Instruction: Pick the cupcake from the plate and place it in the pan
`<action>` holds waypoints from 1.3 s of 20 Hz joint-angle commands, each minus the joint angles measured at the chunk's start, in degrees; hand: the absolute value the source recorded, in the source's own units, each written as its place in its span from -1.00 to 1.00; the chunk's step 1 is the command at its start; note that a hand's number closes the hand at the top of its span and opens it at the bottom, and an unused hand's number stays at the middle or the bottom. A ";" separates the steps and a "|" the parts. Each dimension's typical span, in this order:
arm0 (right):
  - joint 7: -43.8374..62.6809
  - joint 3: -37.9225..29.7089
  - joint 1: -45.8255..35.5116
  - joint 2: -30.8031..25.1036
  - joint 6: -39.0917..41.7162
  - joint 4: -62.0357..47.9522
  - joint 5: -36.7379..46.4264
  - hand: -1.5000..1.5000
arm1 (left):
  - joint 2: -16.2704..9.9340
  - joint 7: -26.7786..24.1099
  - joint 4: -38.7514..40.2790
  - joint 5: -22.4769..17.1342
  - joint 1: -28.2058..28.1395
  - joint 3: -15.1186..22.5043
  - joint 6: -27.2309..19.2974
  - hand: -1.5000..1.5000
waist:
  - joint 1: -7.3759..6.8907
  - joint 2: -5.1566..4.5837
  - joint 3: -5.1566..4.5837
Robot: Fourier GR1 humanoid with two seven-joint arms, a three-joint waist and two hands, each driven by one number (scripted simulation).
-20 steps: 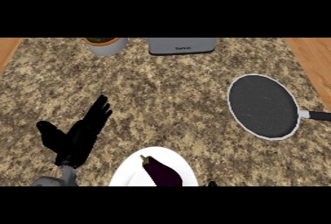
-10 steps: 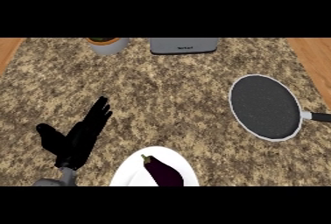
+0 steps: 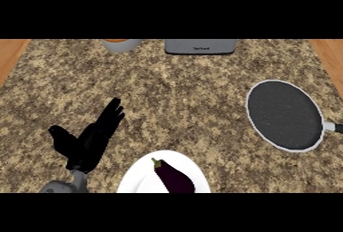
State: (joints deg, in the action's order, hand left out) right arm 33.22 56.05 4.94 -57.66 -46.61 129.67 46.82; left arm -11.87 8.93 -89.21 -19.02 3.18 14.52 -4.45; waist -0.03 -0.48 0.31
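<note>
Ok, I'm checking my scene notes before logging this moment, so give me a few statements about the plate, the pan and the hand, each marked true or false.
1. An eggplant lies on the white plate. True.
2. The pan holds a cupcake. False: the pan is empty, and no cupcake shows anywhere.
3. The left hand is open, fingers straight, left of the plate. True.
4. The left hand grips the eggplant. False: it holds nothing and is apart from the plate.
5. The pan sits at the counter's left side. False: it sits at the right, its handle pointing right.
</note>
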 commanded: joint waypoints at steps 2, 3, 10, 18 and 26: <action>-10.50 -6.09 -2.11 -5.21 -8.51 -10.91 -15.81 1.00 | 1.27 1.16 2.11 0.24 2.59 -0.06 -0.11 0.00 | -0.92 -0.13 -0.06; -13.06 -7.44 -3.84 -4.61 -8.98 -13.19 -18.72 1.00 | -0.44 2.50 0.01 -0.42 2.45 -0.78 0.83 0.00 | -1.44 -0.10 -0.04; -26.79 -16.73 -13.41 2.58 -5.44 -31.73 -34.95 1.00 | 0.71 1.42 2.48 0.39 3.60 -0.95 1.36 0.00 | -1.56 -0.16 -0.10; -45.87 -28.67 -21.89 14.00 0.60 -56.98 -48.90 1.00 | -0.20 2.62 -0.18 0.28 1.17 -1.05 2.12 0.00 | -2.17 -0.15 -0.03; -65.29 -38.43 -35.86 24.34 9.99 -88.26 -51.64 1.00 | 1.81 3.05 -0.45 1.50 3.23 -0.27 1.80 0.00 | -2.60 -0.34 -0.08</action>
State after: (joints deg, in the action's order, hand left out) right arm -24.03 22.02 -24.89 -37.30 -39.81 54.62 -3.37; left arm -10.86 11.19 -88.70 -18.11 5.84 13.53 -2.35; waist -2.29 -0.72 0.23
